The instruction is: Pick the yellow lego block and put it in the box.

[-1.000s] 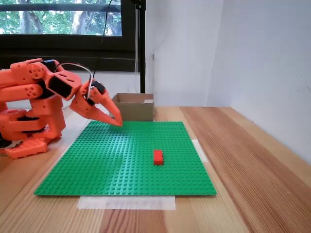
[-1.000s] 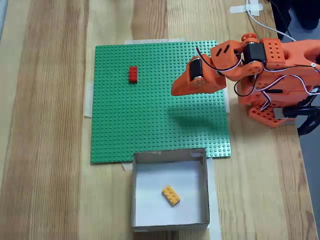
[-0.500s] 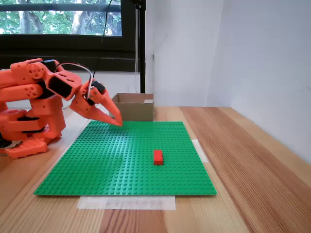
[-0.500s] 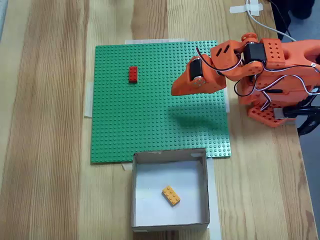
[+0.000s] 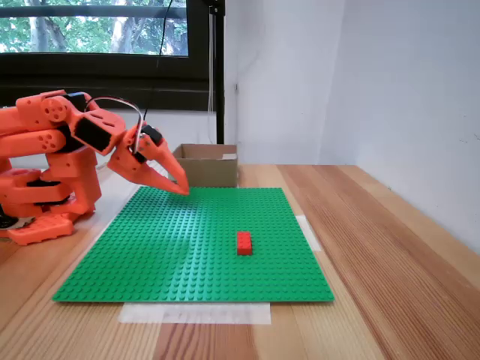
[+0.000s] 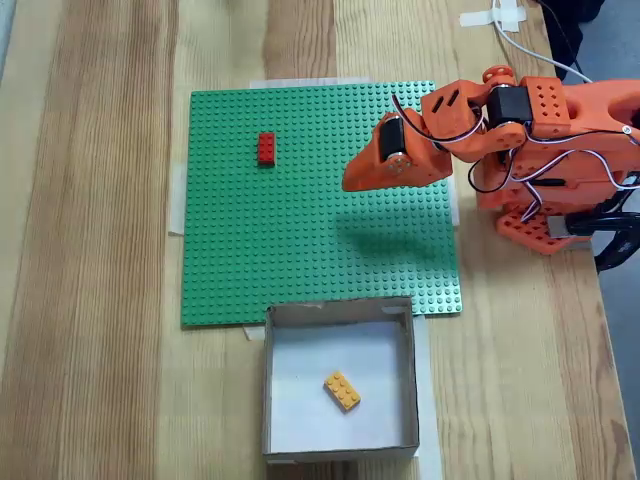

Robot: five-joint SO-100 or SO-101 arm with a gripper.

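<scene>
Orange arm [image 5: 52, 165] at the left of the side-on fixed view, seated on the wooden bench [image 5: 390, 247] just beside the green baseplate [image 5: 195, 240]. Fingers [image 5: 180, 187] pressed together into one point, holding nothing, tip hovering low over the baseplate's middle. Red brick [image 5: 244, 242] lying on the baseplate right of its centre, well apart from that tip. Brown cardboard box [image 5: 208, 166] standing just behind the baseplate's far edge, whitish patch on its rim, inside hidden from this angle. White tape showing under the baseplate's near edge.

From above, in the other fixed view, same arm [image 6: 540, 150] to the right of the baseplate [image 6: 300, 250], fingers [image 6: 350, 182] reaching over its right half, closed and empty. Red brick [image 6: 266, 148] near the baseplate's upper left. Box [image 6: 340, 445] touching the baseplate's lower edge, open top, pale floor. Yellow lego block [image 6: 342, 390] lying inside the box near the middle of its floor, turned at a slant, clear of all four walls.
</scene>
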